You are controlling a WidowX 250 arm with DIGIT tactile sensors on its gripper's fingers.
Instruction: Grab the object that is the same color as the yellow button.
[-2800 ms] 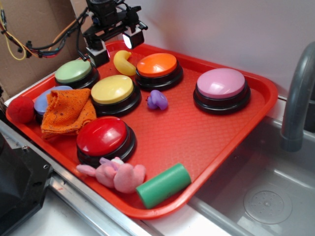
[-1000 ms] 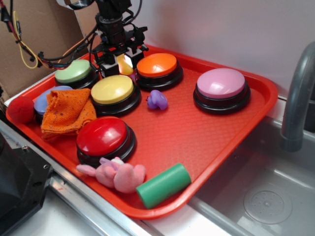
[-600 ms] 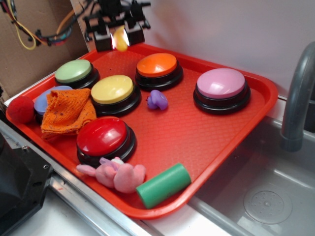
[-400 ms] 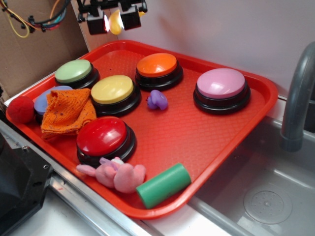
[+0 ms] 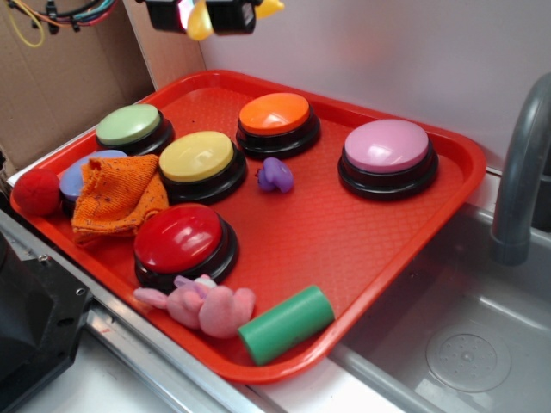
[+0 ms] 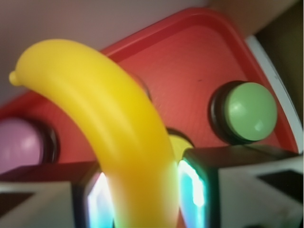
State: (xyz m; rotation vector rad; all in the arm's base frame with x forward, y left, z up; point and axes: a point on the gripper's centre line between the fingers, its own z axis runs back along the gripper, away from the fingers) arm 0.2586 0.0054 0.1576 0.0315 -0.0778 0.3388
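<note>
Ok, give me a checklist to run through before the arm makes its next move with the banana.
1. Banana held between the fingers: ok, clamped on both sides in the wrist view.
2. Banana clear of the red tray: ok, it hangs high above the back corner.
3. Right colour picked: ok, it matches the yellow button.
4. Grip centred: cannot tell; a long end sticks out past the fingers.
5. Nothing else caught in the gripper: ok, only the banana shows.
6. Buttons undisturbed: ok, the green button and orange button sit flat on the tray.
</note>
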